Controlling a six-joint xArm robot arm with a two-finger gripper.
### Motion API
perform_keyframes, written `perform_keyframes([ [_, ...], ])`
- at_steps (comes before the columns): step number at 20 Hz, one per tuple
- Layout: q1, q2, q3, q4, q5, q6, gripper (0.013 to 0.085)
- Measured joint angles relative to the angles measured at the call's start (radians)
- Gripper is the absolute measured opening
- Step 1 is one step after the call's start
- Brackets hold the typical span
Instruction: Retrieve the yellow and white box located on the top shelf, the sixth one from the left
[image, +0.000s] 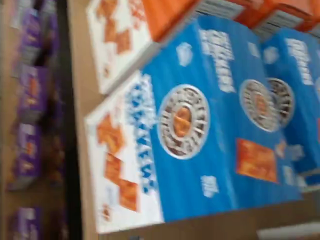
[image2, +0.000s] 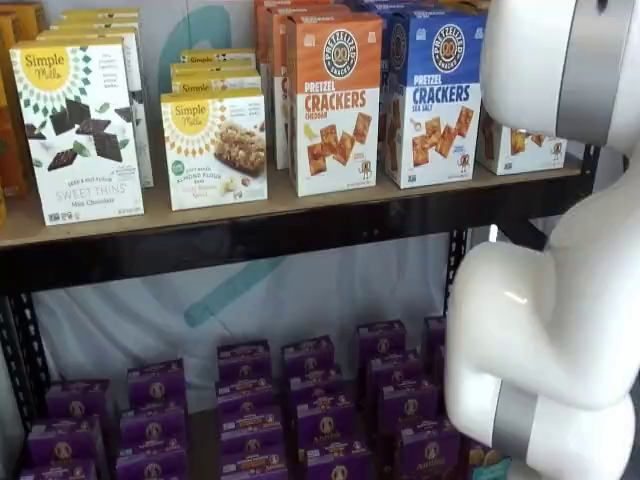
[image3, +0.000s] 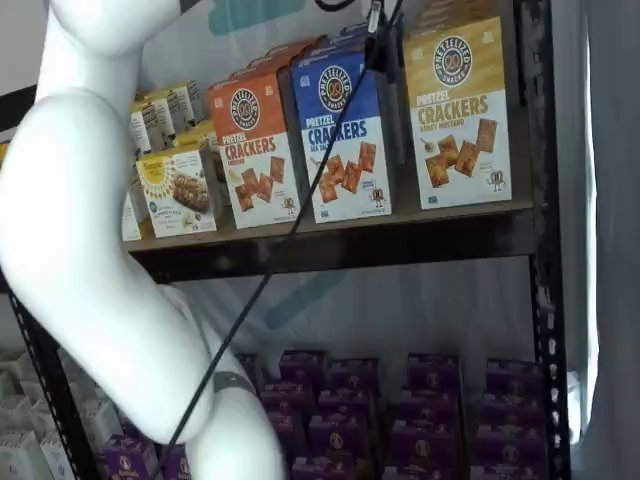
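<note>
The yellow and white box stands upright at the right end of the top shelf, next to a black upright. In a shelf view only its white lower part shows, past the white arm. My gripper hangs from the upper edge as dark fingers with a cable beside them. It is in front of the blue carton's upper right corner, just left of the yellow box. No gap between the fingers can be made out. The blurred wrist view shows blue and orange cartons, not the yellow one.
A blue Pretzel Crackers carton and an orange one stand left of the yellow box, with more rows behind. Simple Mills boxes stand further left. Purple boxes fill the lower shelf. The white arm blocks the right side.
</note>
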Motion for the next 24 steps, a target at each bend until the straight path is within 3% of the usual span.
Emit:
perform_keyframes([
  [2, 0.012, 0.017, -0.018, -0.018, -0.031, -0.011, 0.0850],
  [8, 0.044, 0.140, -0.170, -0.117, 0.036, 0.000, 0.0850],
  [16, 0.087, 0.253, -0.279, -0.203, 0.027, 0.000, 0.0850],
  [21, 0.112, 0.288, -0.297, -0.219, -0.003, 0.008, 0.0850],
  [24, 0.134, 0.332, -0.356, -0.257, 0.031, 0.026, 0.0850],
])
